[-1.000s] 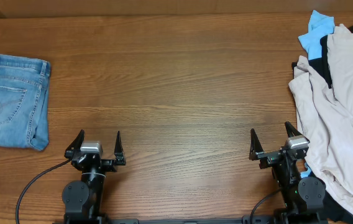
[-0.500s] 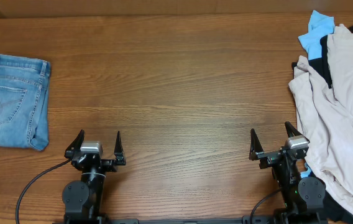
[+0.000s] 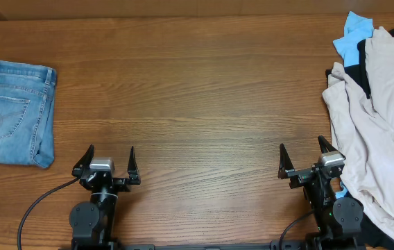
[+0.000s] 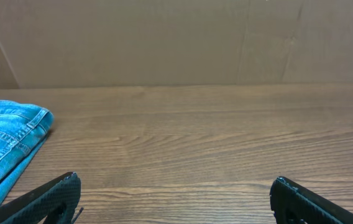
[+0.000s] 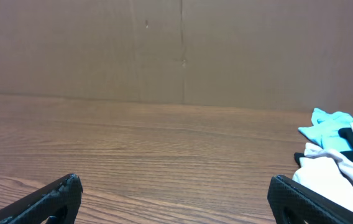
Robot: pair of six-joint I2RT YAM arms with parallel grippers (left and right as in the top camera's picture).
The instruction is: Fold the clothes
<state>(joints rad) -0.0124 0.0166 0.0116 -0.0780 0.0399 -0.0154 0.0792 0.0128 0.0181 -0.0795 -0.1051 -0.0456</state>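
Note:
A heap of clothes lies at the table's right edge: a large beige garment on top, with black and light-blue pieces under it at the back. The heap also shows in the right wrist view at the right. My left gripper is open and empty near the front edge, left of centre. My right gripper is open and empty, its right finger just beside the beige garment's edge. Both also show wide open in their wrist views, the left one and the right one.
Folded blue jeans lie at the table's far left; their edge shows in the left wrist view. A brown cardboard wall stands along the table's back edge. The wooden table spans between the jeans and the heap.

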